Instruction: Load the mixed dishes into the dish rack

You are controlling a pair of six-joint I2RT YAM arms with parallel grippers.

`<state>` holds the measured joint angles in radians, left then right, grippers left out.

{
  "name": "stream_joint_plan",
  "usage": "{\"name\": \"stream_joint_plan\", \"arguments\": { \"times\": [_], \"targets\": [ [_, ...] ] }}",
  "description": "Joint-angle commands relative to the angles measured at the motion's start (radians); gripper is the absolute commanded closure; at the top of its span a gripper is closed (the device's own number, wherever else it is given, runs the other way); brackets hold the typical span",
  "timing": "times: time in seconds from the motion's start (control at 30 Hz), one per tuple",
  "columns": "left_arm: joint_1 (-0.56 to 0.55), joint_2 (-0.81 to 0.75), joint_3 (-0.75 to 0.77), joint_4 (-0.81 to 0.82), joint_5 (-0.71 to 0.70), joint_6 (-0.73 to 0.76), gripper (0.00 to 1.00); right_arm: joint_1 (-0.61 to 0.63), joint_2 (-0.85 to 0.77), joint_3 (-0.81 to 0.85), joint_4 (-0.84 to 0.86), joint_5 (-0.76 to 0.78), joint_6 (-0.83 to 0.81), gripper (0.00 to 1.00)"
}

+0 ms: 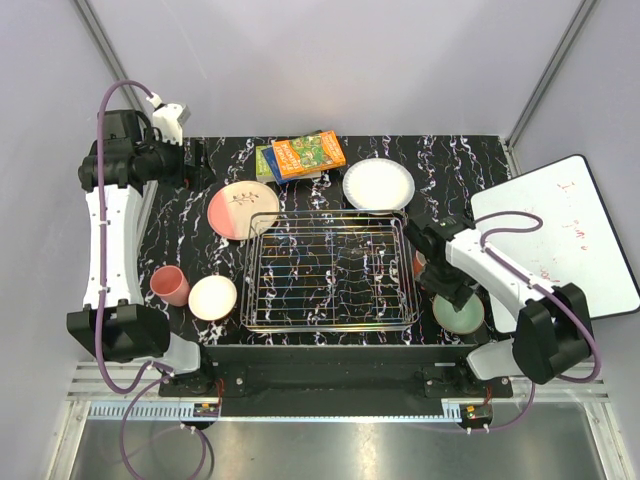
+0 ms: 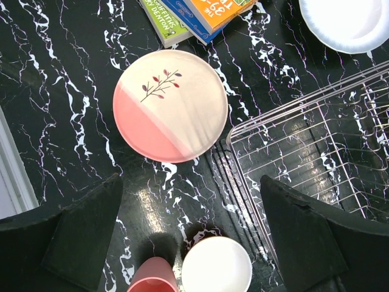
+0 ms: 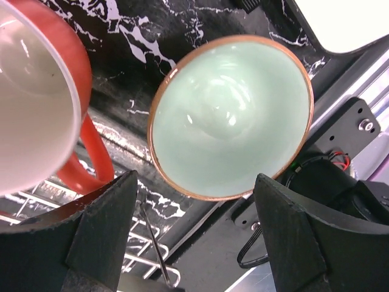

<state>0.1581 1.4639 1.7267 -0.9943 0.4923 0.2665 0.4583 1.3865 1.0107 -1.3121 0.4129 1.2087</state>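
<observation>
The rack (image 1: 330, 270) sits mid-table, and every dish lies on the table (image 1: 180, 225) outside it. The pink-and-cream plate (image 2: 170, 114) lies just off its far-left corner, and the white plate (image 1: 378, 184) lies beyond its far-right edge, beside the books (image 1: 305, 155). Left of the rack, the cup (image 1: 170, 285) and the white bowl (image 1: 213, 297) stand side by side. On the right, the mug (image 3: 36, 103) stands just beside the rack's wall, close to the green bowl (image 3: 231, 115).

Our left gripper (image 2: 189, 182) hangs high over the table's far-left side, its jaws wide and holding nothing. Our right gripper (image 3: 191, 182) hovers above the green bowl's far-left rim, its jaws also spread wide and gripping nothing.
</observation>
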Motion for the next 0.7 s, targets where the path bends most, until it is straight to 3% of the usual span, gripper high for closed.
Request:
{"name": "stream_joint_plan", "arguments": {
  "times": [0.0,0.2,0.33,0.37,0.43,0.57,0.6,0.67],
  "targets": [
    [0.006,-0.03,0.013,0.026,-0.015,0.016,0.01,0.01,0.049,-0.001,0.04,0.06,-0.015,0.16],
    [0.008,-0.043,0.004,0.026,-0.031,0.023,0.01,0.011,0.103,-0.053,0.096,0.046,-0.032,0.19],
    [0.008,-0.045,0.002,0.026,-0.043,0.028,0.01,0.01,0.105,-0.069,0.105,0.052,-0.026,0.27],
    [0.008,-0.046,0.005,0.026,-0.044,0.031,0.01,0.01,0.094,-0.083,0.115,0.049,-0.026,0.37],
    [0.008,-0.045,0.007,0.026,-0.05,0.034,0.01,0.01,0.083,-0.098,0.125,0.034,-0.024,0.44],
    [0.008,-0.046,0.01,0.028,-0.047,0.034,0.01,0.011,0.06,-0.142,0.149,0.009,-0.021,0.65],
    [0.008,-0.047,0.01,0.026,-0.046,0.034,0.01,0.01,0.057,-0.149,0.149,0.004,-0.021,0.75],
    [0.008,-0.048,0.016,0.026,-0.049,0.036,0.01,0.01,0.046,-0.164,0.16,-0.005,-0.029,0.83]
  ]
}}
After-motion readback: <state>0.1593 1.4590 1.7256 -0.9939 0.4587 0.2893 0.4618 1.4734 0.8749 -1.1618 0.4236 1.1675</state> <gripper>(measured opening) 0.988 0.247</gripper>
